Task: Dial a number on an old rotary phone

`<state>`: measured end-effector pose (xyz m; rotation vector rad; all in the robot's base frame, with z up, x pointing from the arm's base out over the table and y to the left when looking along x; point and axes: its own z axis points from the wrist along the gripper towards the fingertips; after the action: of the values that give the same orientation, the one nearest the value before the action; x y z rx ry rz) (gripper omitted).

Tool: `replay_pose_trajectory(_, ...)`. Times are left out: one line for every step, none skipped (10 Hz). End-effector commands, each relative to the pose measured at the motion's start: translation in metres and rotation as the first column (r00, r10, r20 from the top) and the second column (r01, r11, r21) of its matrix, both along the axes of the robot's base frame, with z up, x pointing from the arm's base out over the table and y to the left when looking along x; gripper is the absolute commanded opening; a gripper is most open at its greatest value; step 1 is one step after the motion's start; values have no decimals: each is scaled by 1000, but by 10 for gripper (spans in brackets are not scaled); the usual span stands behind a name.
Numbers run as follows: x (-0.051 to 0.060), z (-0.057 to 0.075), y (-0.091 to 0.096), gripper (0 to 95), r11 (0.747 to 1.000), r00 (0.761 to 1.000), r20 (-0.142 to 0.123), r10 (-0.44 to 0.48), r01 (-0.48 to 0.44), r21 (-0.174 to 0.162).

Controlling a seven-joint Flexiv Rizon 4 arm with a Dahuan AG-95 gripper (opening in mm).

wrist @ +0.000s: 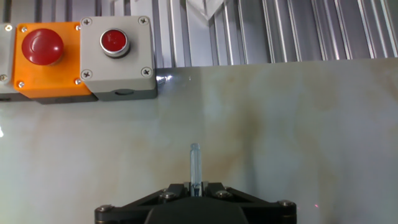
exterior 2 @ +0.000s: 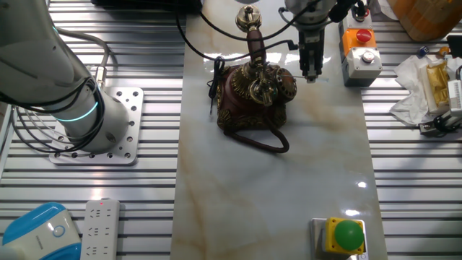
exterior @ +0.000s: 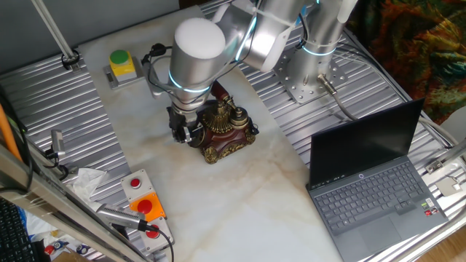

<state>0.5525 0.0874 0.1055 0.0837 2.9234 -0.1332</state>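
The old rotary phone (exterior: 223,125) stands mid-table on the marble slab, dark red with brass trim, its handset on the cradle. It also shows in the other fixed view (exterior 2: 254,95), with the black cord looping in front. My gripper (exterior: 183,132) hangs just beside the phone, on its dial side (exterior 2: 311,66), pointing down at the slab. It is shut on a thin clear rod (wrist: 195,163) that sticks out past the fingertips. The hand view shows the rod and bare marble; the phone is out of that view.
A grey and orange box with red buttons (wrist: 81,51) lies at the slab's edge near the gripper (exterior 2: 359,43). A yellow box with a green button (exterior: 122,64) is at the far corner. An open laptop (exterior: 378,182) stands on the right. Crumpled tissue (exterior 2: 419,79) lies on the ribbed metal.
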Motion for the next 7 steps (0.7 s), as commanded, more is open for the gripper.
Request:
replay_pose_trajectory(1, -1, 0, 0, 1000, 1000, 2, 1, -1, 1)
replay_pose_trajectory(1, 0, -1, 0, 1000, 1000, 2, -1, 1, 5)
replay_pose_trajectory(1, 1, -1, 0, 1000, 1000, 1, -2, 2, 7)
replay_pose_trajectory(1, 2, -1, 0, 1000, 1000, 1, -1, 1, 12)
replay_pose_trajectory(0, 2, -2, 0, 1000, 1000, 2, 1, -1, 14)
replay_pose_trajectory(0, 3, -3, 0, 1000, 1000, 2, 4, -4, 16)
replay_pose_trajectory(-1, 3, -5, 0, 1000, 1000, 2, 8, -8, 16)
